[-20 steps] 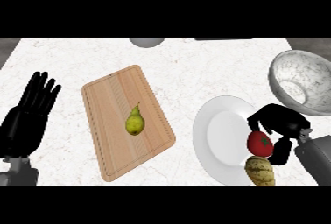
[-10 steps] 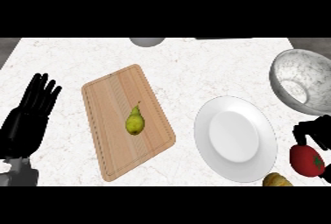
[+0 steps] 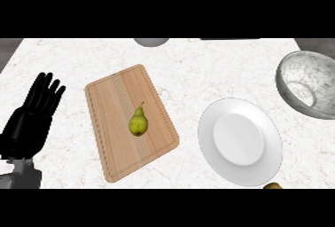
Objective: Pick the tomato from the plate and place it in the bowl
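Head view, looking steeply down on a white marbled desk (image 3: 216,66).

(a) L. hand (image 3: 33,119): black, at the view's left edge, resting w/ fingers straight, slightly spread and pointing up-view. It holds nothing and touches no object. Its grey forearm (image 3: 20,177) enters at the lower left corner.

(b) R. hand: does not show in this view, so its state cannot be told.

(c) Wooden cutting board (image 3: 111,111): left of centre, lying flat and turned at an angle to the desk edges. A yellow-green pear (image 3: 137,125) lies on it near the middle, stem toward the top of the view.

(d) White plate (image 3: 240,141): right of the board, close to it but apart.

(e) Bowl (image 3: 307,84): grey speckled, at the upper right, partly cut by the view's right edge. It is above the plate and apart from it.

(f) Tomato: not visible anywhere in the view, neither on the plate nor in the visible part of the bowl.

(g) Small yellow-brown item (image 3: 273,186): at the bottom edge just below the plate's rim, mostly cut off, identity unclear.

(h) Grey rounded object (image 3: 152,41): at the top edge, only partly seen.
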